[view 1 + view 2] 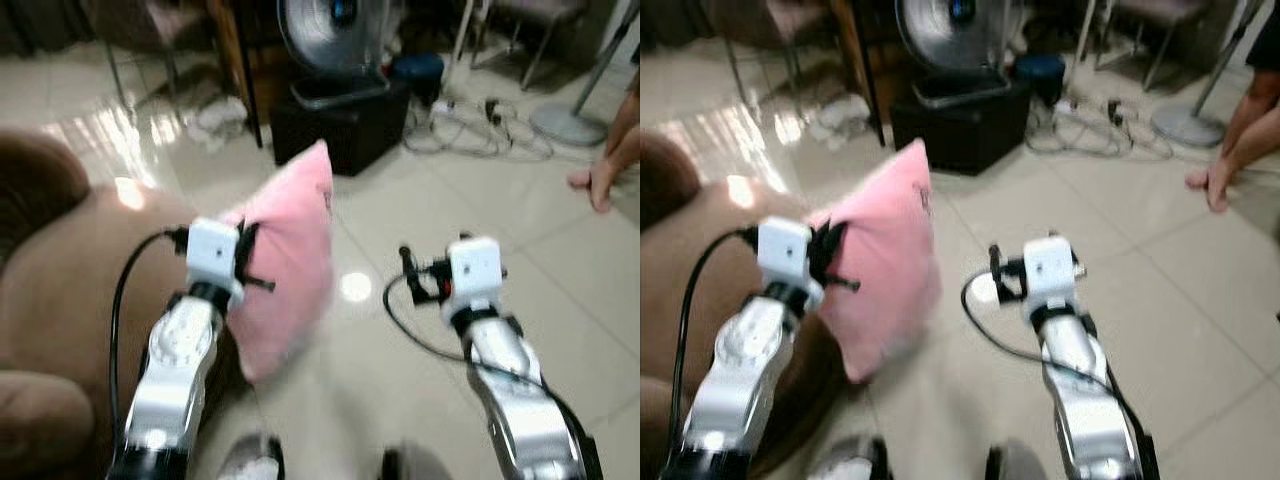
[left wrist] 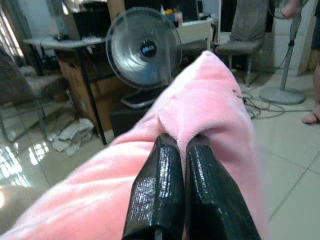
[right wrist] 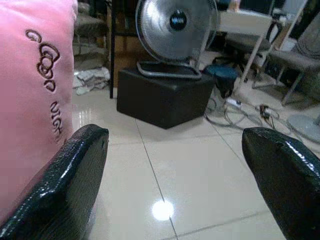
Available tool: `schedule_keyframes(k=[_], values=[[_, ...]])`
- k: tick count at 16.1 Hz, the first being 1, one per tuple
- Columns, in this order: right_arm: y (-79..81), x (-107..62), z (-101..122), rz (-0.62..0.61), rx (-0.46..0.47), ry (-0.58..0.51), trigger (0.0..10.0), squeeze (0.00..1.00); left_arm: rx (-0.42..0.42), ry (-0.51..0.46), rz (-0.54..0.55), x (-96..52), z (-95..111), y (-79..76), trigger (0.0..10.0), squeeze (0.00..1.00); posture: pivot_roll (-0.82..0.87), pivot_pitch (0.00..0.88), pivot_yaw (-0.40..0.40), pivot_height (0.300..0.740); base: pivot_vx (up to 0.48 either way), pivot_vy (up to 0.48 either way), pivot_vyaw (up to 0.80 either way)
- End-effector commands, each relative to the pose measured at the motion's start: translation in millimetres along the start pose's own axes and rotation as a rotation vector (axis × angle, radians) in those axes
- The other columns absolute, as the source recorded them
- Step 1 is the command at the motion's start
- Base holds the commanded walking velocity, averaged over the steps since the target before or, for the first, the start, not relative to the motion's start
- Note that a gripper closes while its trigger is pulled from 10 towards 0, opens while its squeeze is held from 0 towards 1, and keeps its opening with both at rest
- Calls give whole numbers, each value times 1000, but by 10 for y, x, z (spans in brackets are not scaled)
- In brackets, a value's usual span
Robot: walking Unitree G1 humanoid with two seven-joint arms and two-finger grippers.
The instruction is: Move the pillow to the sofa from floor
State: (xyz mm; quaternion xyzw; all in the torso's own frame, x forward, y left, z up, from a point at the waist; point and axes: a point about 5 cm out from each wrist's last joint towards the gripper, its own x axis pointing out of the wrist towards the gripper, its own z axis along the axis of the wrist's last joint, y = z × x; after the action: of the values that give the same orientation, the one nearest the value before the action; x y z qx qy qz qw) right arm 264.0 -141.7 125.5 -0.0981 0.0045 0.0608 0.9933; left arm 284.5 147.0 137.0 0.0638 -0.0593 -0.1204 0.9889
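The pink pillow is already off the floor, hanging in the air from the left tool, whose two black fingers are pinched narrow on a fold of the plush; the lifting step looks done. What is left, by my reading, is the carry over the brown sofa and the release, since the pillow hangs beside the sofa's rounded arm, near it but not yet resting on any cushion; whether the lower corner brushes the upholstery I cannot tell. The right tool hovers empty over the tiles, fingers spread wide, the pillow's embroidered face just beside one of them.

The floor is glossy pale tile with a bright lamp reflection; there is no surface in play here. Beyond stands a round metal fan on a black box, with a tangle of cables near it, crumpled cloth by a dark desk leg, chairs behind, and a person's bare leg and foot at the robot's right.
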Motion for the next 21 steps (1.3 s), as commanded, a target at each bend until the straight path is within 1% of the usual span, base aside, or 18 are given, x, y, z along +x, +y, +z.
schedule_keyframes(k=[1,3,6,8,10,11,14,21], values=[[-22,2,-46,-7,-12,21,10000,0,32,-14,10,46,59,28,10000,0,-42,5,29,740,0,0,0],[-43,-4,-69,-5,-21,28,10000,0,45,-5,32,64,50,67,10000,0,-39,7,29,740,0,0,0],[-44,8,-109,-15,-17,42,10000,0,50,-10,29,95,62,96,10000,0,-39,4,39,740,0,0,0],[-46,13,-135,-36,-25,60,10000,0,54,-23,20,131,93,83,10000,0,-41,3,47,740,0,0,0],[-35,19,-150,-25,-34,63,10000,0,92,-17,6,165,94,67,10000,0,-42,2,54,740,0,0,0],[-38,19,-150,-26,-48,63,10000,0,93,-23,5,169,101,65,10000,0,-42,2,54,740,0,0,0],[-11,16,-152,-1,-74,58,10000,0,88,-37,15,193,123,76,10000,0,-42,5,56,740,311,0,752],[10,-16,-175,4,-68,66,10000,0,98,-41,2,202,133,42,10000,0,-42,9,62,740,373,0,800]])
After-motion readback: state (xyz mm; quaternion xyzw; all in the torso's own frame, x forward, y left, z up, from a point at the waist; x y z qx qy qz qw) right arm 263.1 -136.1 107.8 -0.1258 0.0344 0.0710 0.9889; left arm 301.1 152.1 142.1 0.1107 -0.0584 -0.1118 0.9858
